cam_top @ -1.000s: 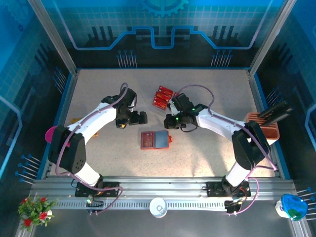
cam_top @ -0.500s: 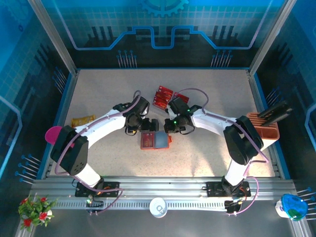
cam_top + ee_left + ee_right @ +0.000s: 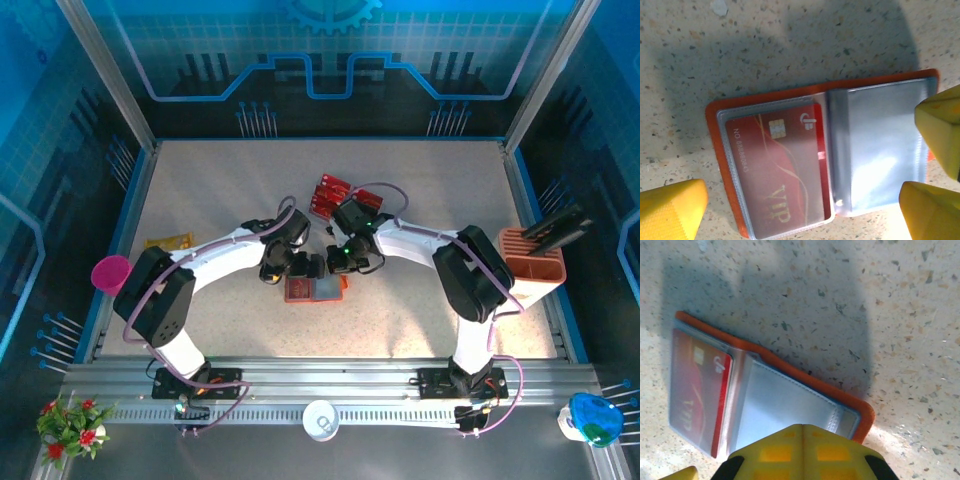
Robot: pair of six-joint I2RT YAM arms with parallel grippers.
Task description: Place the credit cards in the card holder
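Left pincer (image 3: 802, 200): spread wide, one yellow finger on either side of the open card holder (image 3: 315, 289). A second ago it hung well off to my left; now it straddles the holder.
Right pincer (image 3: 802, 432): shut tight, tips together at the edge of the holder's grey leaf (image 3: 880, 150). I see no card between them. It has come down beside the loose pile.
Card holder: lies open and flat on the table (image 3: 420, 330), mid-way between my two arms, in the same spot as a second ago.
Pocketed card (image 3: 777, 170): a red VIP card sits inside the clear pocket on my left side. The grey leaf beside it looks empty.
Loose credit cards (image 3: 335, 195): a red stack farther back on the table, beyond my right wrist and apart from the holder.
Meaning: I judge one card is in and the stack is yet to go. Both pincers have closed in on the holder, likely to steady or part the grey leaf. My right pincer is empty, so it must fetch the next card.
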